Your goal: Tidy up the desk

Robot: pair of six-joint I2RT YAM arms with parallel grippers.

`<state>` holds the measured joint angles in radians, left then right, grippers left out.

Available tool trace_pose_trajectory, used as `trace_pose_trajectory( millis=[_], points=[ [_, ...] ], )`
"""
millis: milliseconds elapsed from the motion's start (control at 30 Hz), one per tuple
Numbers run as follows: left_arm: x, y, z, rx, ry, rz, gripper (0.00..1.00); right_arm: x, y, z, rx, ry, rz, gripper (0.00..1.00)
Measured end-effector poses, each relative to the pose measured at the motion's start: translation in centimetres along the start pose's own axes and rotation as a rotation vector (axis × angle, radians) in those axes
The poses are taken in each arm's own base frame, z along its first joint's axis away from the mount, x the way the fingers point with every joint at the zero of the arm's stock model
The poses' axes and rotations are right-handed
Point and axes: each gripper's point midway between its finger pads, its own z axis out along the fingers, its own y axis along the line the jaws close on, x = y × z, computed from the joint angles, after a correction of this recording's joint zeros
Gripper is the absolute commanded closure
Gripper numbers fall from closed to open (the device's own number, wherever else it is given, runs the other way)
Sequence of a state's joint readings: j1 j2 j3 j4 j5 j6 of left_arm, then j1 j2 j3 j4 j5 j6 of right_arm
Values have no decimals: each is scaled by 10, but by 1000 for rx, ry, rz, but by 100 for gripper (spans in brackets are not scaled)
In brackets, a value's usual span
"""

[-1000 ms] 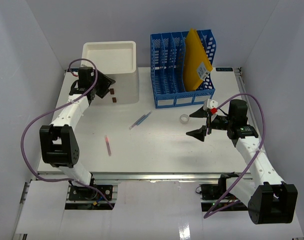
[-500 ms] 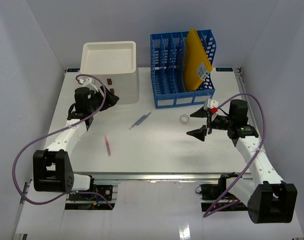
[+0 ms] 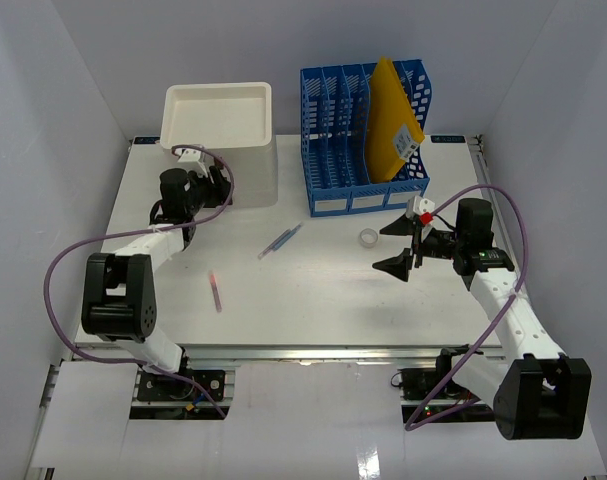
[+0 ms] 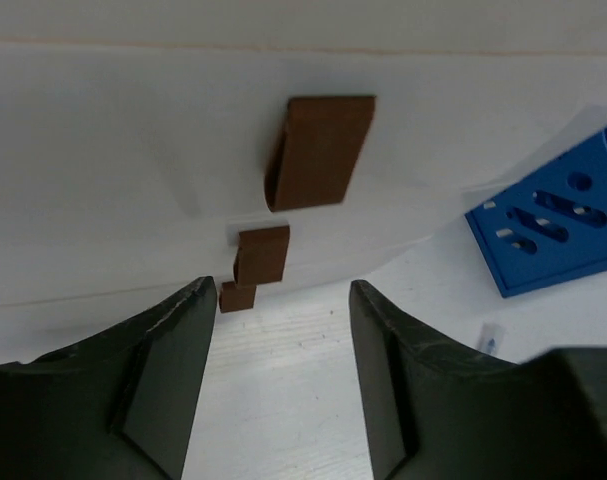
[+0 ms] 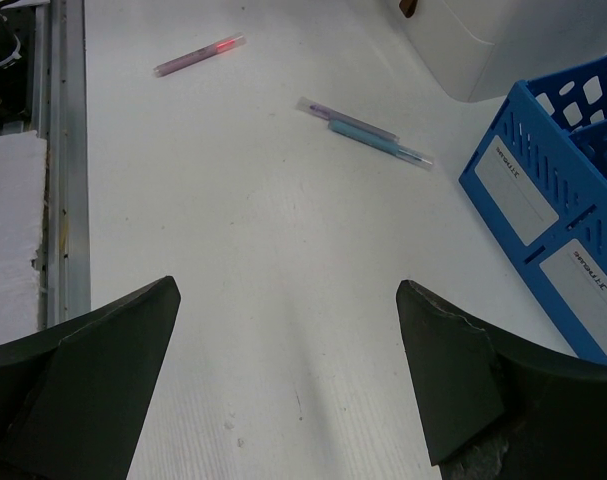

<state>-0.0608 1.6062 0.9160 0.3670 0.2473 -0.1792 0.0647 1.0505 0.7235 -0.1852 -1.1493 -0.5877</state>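
The desk point(image 3: 313, 300) is a white tabletop with a silver rail along its front. On it lie a red pen point(image 3: 216, 291), two blue pens point(image 3: 281, 240) side by side, and a small tape roll point(image 3: 368, 237). My left gripper point(image 3: 219, 188) is open, partway up the front of the white drawer box point(image 3: 223, 125). In the left wrist view the left gripper point(image 4: 281, 290) faces the box's brown handles point(image 4: 318, 150) with nothing between its fingers. My right gripper point(image 3: 403, 245) hangs wide open and empty just right of the tape roll. The right wrist view shows the blue pens point(image 5: 363, 132) and the red pen point(image 5: 198, 55) far ahead of the right gripper point(image 5: 288, 290).
A blue file rack point(image 3: 363, 140) holding a yellow envelope point(image 3: 395, 120) stands at the back, right of the drawer box. Its corner point(image 4: 553, 230) shows right of the left fingers. The metal rail point(image 5: 68, 150) runs along the desk's front edge.
The left arm has reshaped itself, its wrist swinging down and back up, with the gripper staying at the drawer box's front. Its jaws widened briefly and returned. The right arm has not moved.
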Motion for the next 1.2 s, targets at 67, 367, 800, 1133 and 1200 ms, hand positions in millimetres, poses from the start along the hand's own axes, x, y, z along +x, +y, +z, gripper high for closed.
trace_pose_trajectory(
  millis=[67,367,800,1133,1200],
  points=[
    [-3,6,7,-24,-11,0,40,1,-1,0,1,2,4,4],
    [8,20,20,-77,7,-13,61,3,-1,1,0,5,6,4],
    [12,19,23,-77,17,-44,98,4,-3,-1,7,6,8,4],
    [10,17,19,-72,17,-46,100,4,-6,-4,23,7,13,4],
    [10,15,15,-70,16,-48,100,4,-6,-5,24,7,14,4]
  ],
)
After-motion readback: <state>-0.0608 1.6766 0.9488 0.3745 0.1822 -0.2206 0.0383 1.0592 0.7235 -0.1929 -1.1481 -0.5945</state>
